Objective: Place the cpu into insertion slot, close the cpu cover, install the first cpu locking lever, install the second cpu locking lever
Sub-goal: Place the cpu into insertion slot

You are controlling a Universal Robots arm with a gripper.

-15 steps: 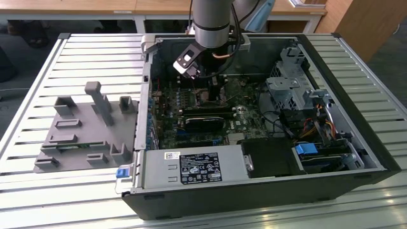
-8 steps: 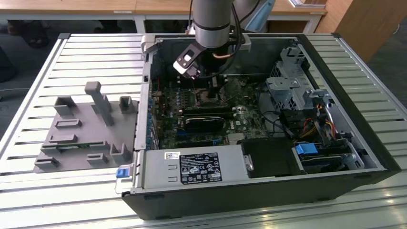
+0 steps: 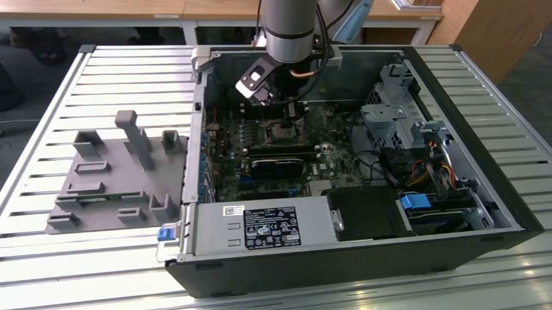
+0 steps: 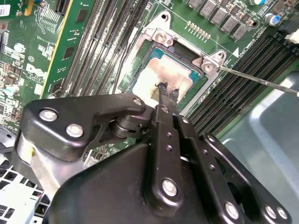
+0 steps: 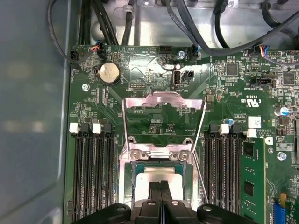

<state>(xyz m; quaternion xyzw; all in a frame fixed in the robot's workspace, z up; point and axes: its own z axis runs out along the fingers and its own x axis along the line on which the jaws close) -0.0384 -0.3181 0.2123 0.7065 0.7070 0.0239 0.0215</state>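
Cpu (image 4: 156,72) seated in slot (image 4: 184,59), cover (image 5: 163,97) open
We see the tool (image 4: 167,89) clenched and empty, tips down on the cpu's pale top, probably pressing it flat; the cover stands flipped back, leaving the slot reachable.

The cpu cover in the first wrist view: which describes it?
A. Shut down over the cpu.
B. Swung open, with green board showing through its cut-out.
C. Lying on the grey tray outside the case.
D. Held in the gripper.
B: the cpu cover is tipped back from its hinge with circuit board visible through its centre, and the cpu has its silver top uncovered.
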